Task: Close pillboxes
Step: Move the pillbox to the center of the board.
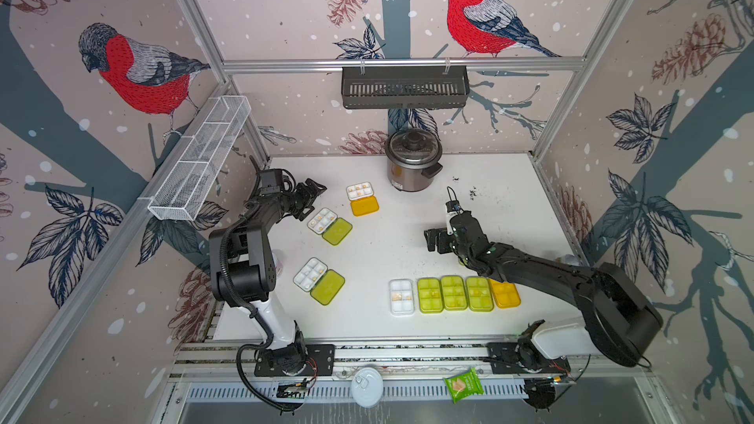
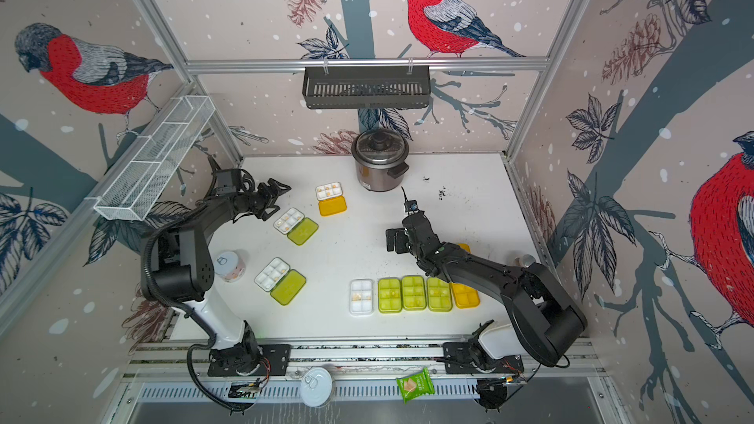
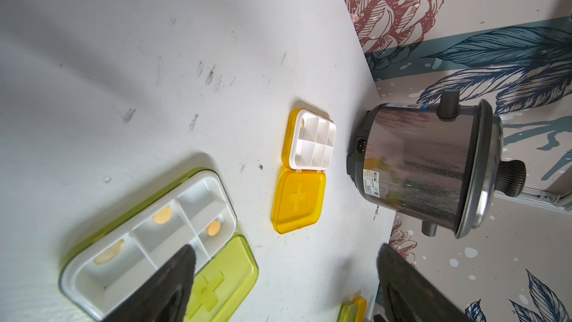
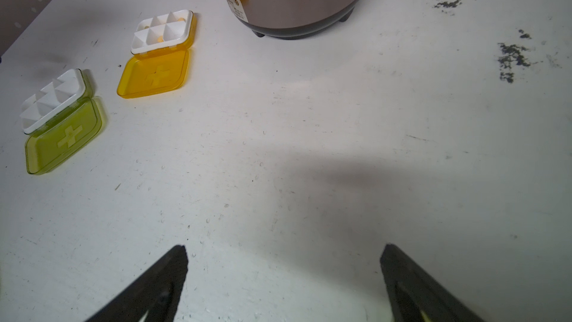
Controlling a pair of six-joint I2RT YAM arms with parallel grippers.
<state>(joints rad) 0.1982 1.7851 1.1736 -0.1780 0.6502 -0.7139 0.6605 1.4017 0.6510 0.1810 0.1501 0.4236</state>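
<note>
bird-print walls around a scuffed white worktop [image 1: 408, 246]. near row of pillboxes [image 1: 453, 298]: five, all closed. three lie open, lids flat: orange pillbox [image 1: 361, 197] by the cooker [image 1: 413, 165], far green pillbox [image 1: 329, 225], near green pillbox [image 1: 319, 281]. past halfway, i judge. left tool [image 1: 314, 201] spread wide, empty, just beside the far green pillbox. right tool [image 1: 432, 240] spread wide, empty, over bare worktop. lids bear a raised cross [image 3: 297, 197]; cooker sticker [image 3: 371, 181] unreadable.

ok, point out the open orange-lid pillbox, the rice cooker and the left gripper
open orange-lid pillbox [image 1: 362, 199]: in a top view, hinge between tray and lid
rice cooker [image 1: 412, 167]: in a top view, upper front of body
left gripper [image 3: 284, 247]: left wrist view, midway between open fingertips
</note>
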